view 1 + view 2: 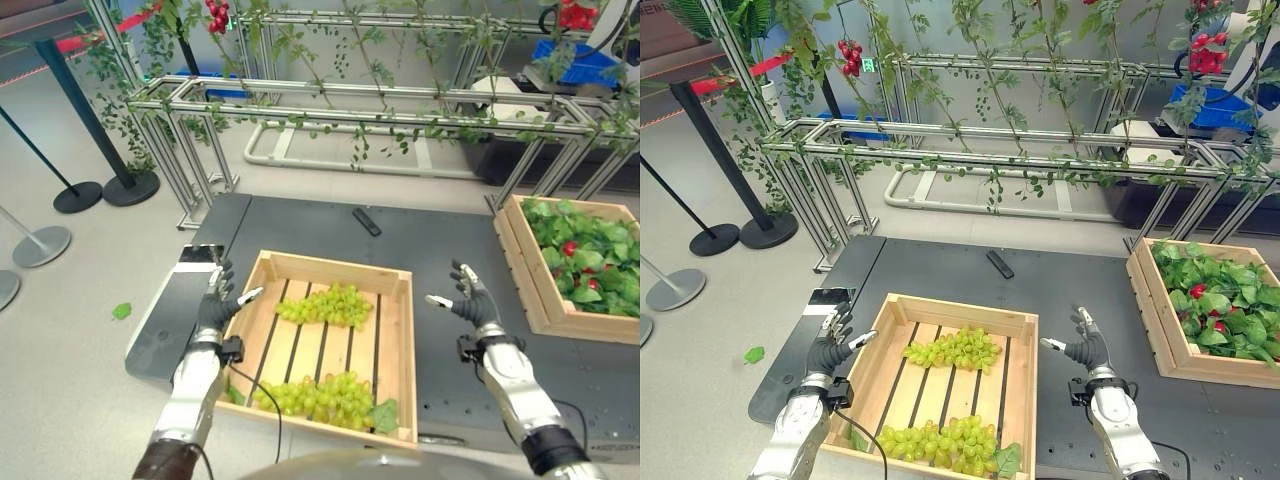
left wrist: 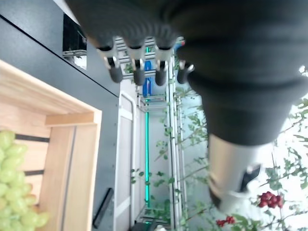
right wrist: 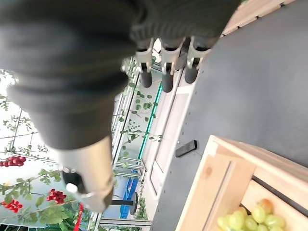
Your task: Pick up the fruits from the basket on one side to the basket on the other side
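A wooden slatted crate (image 1: 395,340) sits on the dark table in front of me. It holds two bunches of green grapes, one at the far side (image 1: 325,304) and one at the near side (image 1: 318,396). A second wooden crate (image 1: 524,268) at the right is full of green leaves with a few red fruits (image 1: 570,248). My left hand (image 1: 217,303) hovers open over the left wall of the grape crate. On the other side, my right hand (image 1: 468,297) is open above the bare table, just right of the grape crate. Neither hand holds anything.
A black remote-like bar (image 1: 366,221) lies on the table behind the grape crate. A small dark tablet (image 1: 201,254) rests at the table's left corner. Metal frames with vines (image 1: 350,105) stand behind the table. Stanchion posts (image 1: 125,180) stand at the far left on the floor.
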Robot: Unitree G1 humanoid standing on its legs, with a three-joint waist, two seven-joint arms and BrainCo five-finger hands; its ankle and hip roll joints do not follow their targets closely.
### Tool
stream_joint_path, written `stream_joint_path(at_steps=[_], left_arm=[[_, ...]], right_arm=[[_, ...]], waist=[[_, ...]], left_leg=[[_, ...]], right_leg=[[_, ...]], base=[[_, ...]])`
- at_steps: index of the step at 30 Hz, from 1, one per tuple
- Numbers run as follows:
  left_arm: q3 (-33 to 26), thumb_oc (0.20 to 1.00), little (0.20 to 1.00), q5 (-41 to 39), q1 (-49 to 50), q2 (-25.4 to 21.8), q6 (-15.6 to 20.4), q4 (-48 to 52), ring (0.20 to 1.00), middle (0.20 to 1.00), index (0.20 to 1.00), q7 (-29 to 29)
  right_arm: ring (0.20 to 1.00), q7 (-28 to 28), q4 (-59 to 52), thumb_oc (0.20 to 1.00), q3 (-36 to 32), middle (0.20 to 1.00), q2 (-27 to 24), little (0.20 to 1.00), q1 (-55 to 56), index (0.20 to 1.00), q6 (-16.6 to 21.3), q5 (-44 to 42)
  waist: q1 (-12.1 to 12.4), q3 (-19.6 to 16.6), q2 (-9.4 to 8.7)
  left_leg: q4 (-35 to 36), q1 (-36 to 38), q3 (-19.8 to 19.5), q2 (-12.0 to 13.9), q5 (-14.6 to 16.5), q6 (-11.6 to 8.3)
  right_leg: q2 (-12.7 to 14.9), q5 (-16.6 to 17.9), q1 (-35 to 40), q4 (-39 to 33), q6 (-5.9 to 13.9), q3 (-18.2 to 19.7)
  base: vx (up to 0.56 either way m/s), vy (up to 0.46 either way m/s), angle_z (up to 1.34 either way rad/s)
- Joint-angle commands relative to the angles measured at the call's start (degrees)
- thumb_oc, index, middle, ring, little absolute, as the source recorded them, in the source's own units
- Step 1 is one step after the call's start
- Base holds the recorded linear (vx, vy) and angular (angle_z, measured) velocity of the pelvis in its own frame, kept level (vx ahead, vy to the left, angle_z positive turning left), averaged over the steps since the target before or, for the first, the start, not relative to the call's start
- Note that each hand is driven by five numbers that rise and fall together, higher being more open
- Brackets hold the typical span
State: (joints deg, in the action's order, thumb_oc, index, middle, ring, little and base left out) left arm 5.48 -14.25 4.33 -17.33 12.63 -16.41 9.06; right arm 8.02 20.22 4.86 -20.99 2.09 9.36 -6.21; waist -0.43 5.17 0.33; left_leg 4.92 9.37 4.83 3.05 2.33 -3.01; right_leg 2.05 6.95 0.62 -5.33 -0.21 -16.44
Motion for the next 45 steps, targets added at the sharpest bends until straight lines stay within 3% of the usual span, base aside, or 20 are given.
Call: stream_joint_path(at_steps=[1, 30, 35, 44, 45], left_arm=[[-1.6, 1.000, 1.000, 2.1, -1.8, -2.7, 3.2, 2.3, 1.000, 1.000, 1.000, 0.1], [-2.5, 1.000, 1.000, 5.4, -0.6, -3.7, 3.0, 3.0, 1.000, 1.000, 1.000, -0.1], [-2.8, 1.000, 1.000, 5.9, -0.4, -4.4, 3.0, 3.4, 1.000, 1.000, 1.000, -1.0], [-5.2, 1.000, 1.000, 4.4, 2.0, -7.1, 3.4, 6.5, 1.000, 1.000, 1.000, -2.9], [-5.3, 1.000, 1.000, 4.4, 2.0, -7.1, 3.3, 6.6, 1.000, 1.000, 1.000, -2.9]], right_arm=[[1.000, 0.5, -1.2, 1.000, -2.9, 1.000, -0.2, 1.000, -1.6, 1.000, 3.2, 0.5], [1.000, -1.4, -3.3, 1.000, -4.9, 1.000, -2.2, 1.000, 1.6, 1.000, 3.0, 1.7], [1.000, -2.8, -5.2, 1.000, -6.6, 1.000, -6.2, 1.000, 1.5, 1.000, 2.9, 3.2], [1.000, -6.0, -10.7, 1.000, -6.2, 1.000, -23.6, 1.000, -6.7, 1.000, 1.8, 9.7], [1.000, -6.0, -10.6, 1.000, -6.1, 1.000, -23.6, 1.000, -6.9, 1.000, 1.8, 9.7]], waist=[[0.9, -0.9, -2.50], [-0.7, -0.4, -2.35], [-0.6, -0.4, -2.60], [1.1, 0.8, -4.57], [1.0, 0.8, -4.56]], left_leg=[[-0.3, -3.5, 2.6, -0.7, -0.7, 0.60], [-1.5, -2.4, 4.0, 0.3, -0.1, 0.19], [-0.8, -2.4, 4.1, 0.4, -0.5, 0.12], [-0.3, -3.0, 3.8, 0.4, -0.6, 0.16], [-0.3, -3.0, 3.8, 0.4, -0.6, 0.17]], right_leg=[[4.7, -8.4, 5.6, 0.6, 8.16, 1.3], [3.0, -9.3, 6.1, 0.3, 7.23, 3.6], [3.0, -9.1, 5.8, 0.3, 7.35, 3.5], [3.1, -8.3, 5.0, 0.5, 7.82, 3.2], [3.2, -8.3, 5.0, 0.6, 7.83, 3.2]], base=[[0.01, -0.004, -0.04], [0.00, -0.014, -0.03], [0.00, 0.000, 0.00], [0.00, 0.002, -0.01], [-0.04, -0.004, -0.01]])
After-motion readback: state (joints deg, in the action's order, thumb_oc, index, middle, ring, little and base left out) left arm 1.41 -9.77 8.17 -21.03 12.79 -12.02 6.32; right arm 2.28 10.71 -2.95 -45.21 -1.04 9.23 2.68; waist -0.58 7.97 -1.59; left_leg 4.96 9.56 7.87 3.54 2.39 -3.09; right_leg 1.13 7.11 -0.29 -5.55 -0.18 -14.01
